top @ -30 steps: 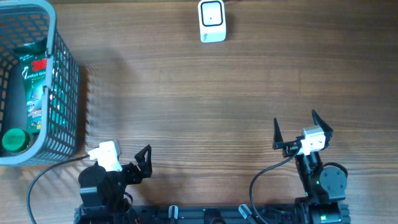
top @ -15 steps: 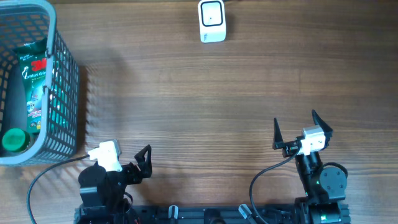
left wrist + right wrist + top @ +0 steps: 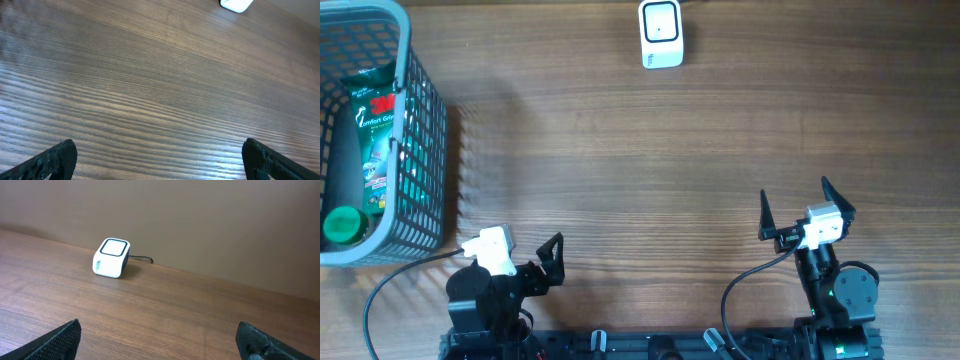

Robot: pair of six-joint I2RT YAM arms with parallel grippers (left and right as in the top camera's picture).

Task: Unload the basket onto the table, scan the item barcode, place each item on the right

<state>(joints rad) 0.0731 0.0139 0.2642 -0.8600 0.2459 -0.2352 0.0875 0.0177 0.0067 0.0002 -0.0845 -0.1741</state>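
far left: a grey basket (image 3: 424, 120) with mesh walls stands on the wooden counter (image 3: 620, 150), partly cut off by the edge of the overhead view. inside it lies a green package (image 3: 375, 135) with white print, lengthwise along the basket's right wall. a green round lid (image 3: 342, 225) sits at the near end of the basket, just beside the package; what it belongs to cannot be told. no barcode can be made out on the package from above.

near left: the left pincer (image 3: 159, 161) is low at the near edge of the counter, to the right of the basket and apart from it. its two dark fingertips stand at the opposite lower corners of the left wrist view, fully released, with only bare wood grain between them. it grasps nothing.

centre, far edge: a white scanner (image 3: 661, 33) with a dark-rimmed window on top rests on the counter, well apart from the basket and from both arms. the right wrist view shows it upright, with a thin dark cable (image 3: 142, 258) leaving its back.

near right: the right pincer (image 3: 794, 200) points toward the far side of the counter, jaws spread wide and released, grasping nothing. the scanner lies ahead of it, well apart.
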